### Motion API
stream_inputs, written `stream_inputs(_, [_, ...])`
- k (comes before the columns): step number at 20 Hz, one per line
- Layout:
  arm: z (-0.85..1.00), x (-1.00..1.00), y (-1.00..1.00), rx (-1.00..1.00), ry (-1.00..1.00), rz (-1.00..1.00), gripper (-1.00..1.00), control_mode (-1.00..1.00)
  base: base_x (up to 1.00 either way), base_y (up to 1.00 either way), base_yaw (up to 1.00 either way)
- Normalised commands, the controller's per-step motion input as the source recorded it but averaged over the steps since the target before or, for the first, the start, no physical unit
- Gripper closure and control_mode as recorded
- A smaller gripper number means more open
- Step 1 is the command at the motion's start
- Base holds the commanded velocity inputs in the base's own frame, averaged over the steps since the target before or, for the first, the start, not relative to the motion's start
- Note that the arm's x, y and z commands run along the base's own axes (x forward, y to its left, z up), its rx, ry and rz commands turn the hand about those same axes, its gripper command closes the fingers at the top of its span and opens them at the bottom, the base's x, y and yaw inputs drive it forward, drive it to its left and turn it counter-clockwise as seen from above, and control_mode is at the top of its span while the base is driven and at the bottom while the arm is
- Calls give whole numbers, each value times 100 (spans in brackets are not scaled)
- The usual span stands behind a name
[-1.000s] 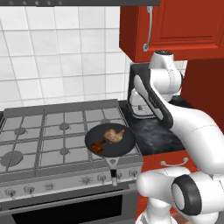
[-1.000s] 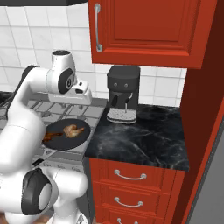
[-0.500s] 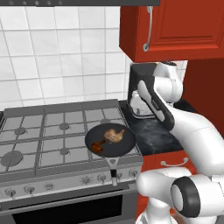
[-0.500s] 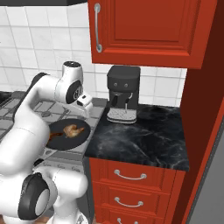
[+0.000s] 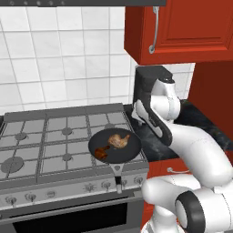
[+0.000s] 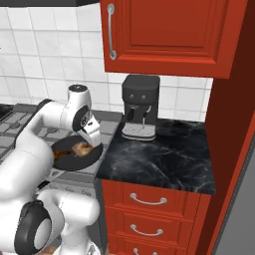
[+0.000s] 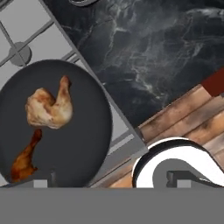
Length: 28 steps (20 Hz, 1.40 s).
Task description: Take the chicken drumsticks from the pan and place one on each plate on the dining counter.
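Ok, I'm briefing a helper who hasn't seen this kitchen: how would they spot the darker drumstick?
Find the gas stove left of the black marble counter. At its front right corner sits a black pan holding two drumsticks. Yours is the darker drumstick: thin, reddish-brown, nearer the pan's handle than the plump golden one.

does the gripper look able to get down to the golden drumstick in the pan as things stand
Probably yes: the gripper hangs open above the pan, and the golden drumstick lies uncovered, apart from the darker drumstick, with nothing over it.

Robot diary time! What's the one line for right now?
gripper: open, holding nothing, above stove edge | drumsticks: golden one and darker one both in pan | plates: none placed yet
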Motion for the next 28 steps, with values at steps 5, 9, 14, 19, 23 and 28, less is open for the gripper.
stream_inputs(5, [-38,46,9,0,9,-10,-100,-100,0,0,0])
stream_inputs(9, [-42,44,31,0,13,-9,-100,-100,0,0,0])
stream_inputs(14, [-48,36,22,0,5,-9,-100,-100,0,0,0])
stream_inputs(19, [-40,33,14,0,0,-11,-100,-100,0,0,0])
stream_inputs(23, [-37,24,5,0,-1,-10,-100,-100,0,0,0])
stream_inputs(28, [-26,26,0,0,-3,-11,-100,-100,0,0,0])
